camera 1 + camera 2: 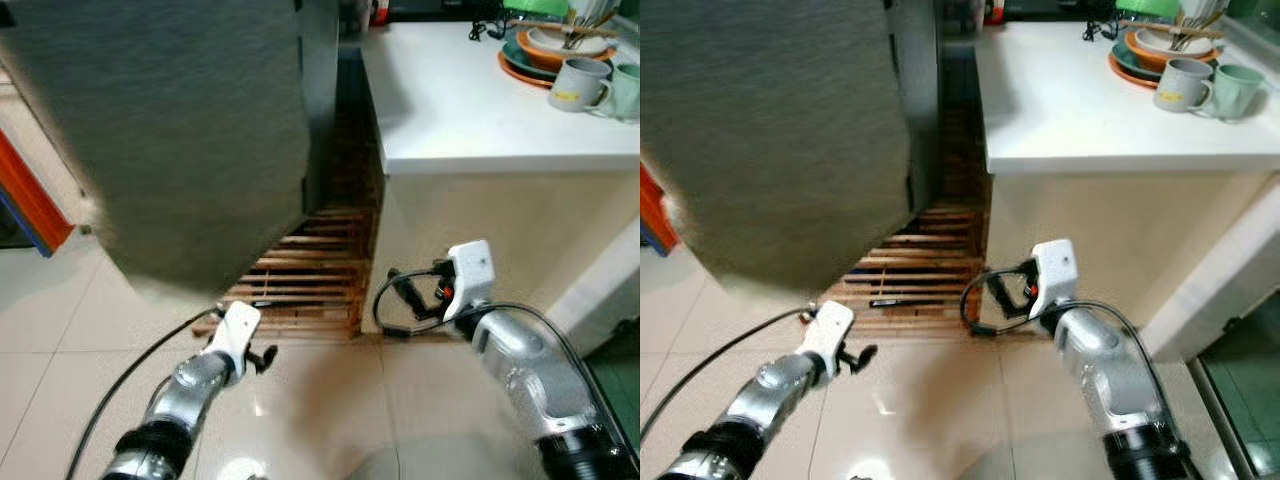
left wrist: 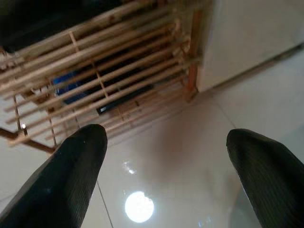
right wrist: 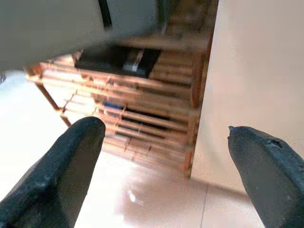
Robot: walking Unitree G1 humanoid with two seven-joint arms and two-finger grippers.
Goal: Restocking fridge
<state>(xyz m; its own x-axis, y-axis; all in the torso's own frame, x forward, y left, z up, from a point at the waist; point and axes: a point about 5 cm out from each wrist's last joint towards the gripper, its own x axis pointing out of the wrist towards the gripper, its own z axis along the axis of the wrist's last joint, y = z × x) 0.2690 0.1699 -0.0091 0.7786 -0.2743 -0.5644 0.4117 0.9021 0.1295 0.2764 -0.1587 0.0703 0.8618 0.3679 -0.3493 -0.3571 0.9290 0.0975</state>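
Note:
The tall grey fridge (image 1: 180, 130) stands at the upper left with its door open. It rests on a wooden slatted rack (image 1: 310, 280) on the floor. My left arm (image 1: 200, 375) and right arm (image 1: 520, 360) are held low above the tiled floor, in front of the rack. In the left wrist view my left gripper (image 2: 166, 137) is open over the tiles, with nothing between its fingers (image 2: 71, 175). My right gripper (image 3: 166, 130) is open too and points at the rack's corner beside the cream cabinet side (image 3: 256, 71).
A white counter (image 1: 470, 100) runs along the right, its edge close to the fridge with a narrow dark gap between. Stacked plates (image 1: 555, 45) and two mugs (image 1: 580, 85) sit at its far end. An orange and blue object (image 1: 30, 200) stands at the left.

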